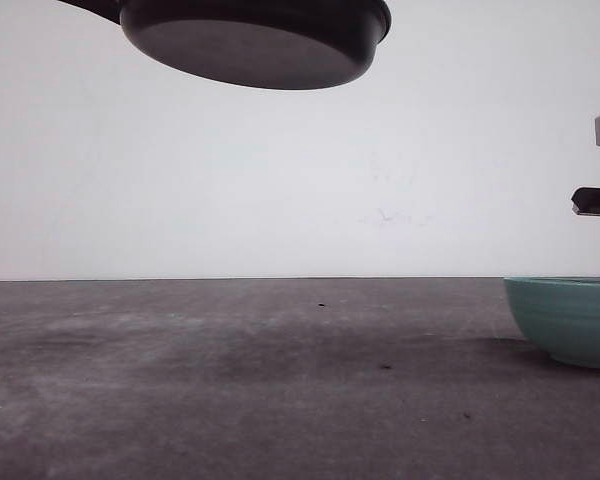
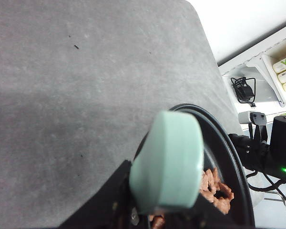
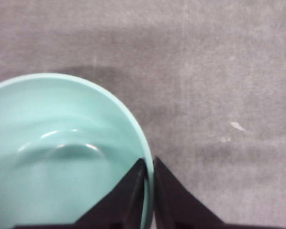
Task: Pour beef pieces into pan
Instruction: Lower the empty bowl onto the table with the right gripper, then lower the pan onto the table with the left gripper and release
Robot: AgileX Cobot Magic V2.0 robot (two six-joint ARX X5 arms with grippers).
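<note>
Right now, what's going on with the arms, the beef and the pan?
Left gripper shut on pan handle, pan held high. Beef in pan. Right gripper shut on bowl rim, bowl empty. Nothing in the way.

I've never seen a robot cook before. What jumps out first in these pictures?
A black pan hangs in the air high above the grey table, toward the robot's left, seen from below. The left wrist view shows its mint-green handle held in the left claw, with orange-brown beef pieces inside the pan. On the right, a teal bowl sits on the table, its rim pinched by the right claw, and its visible interior looks empty.
</note>
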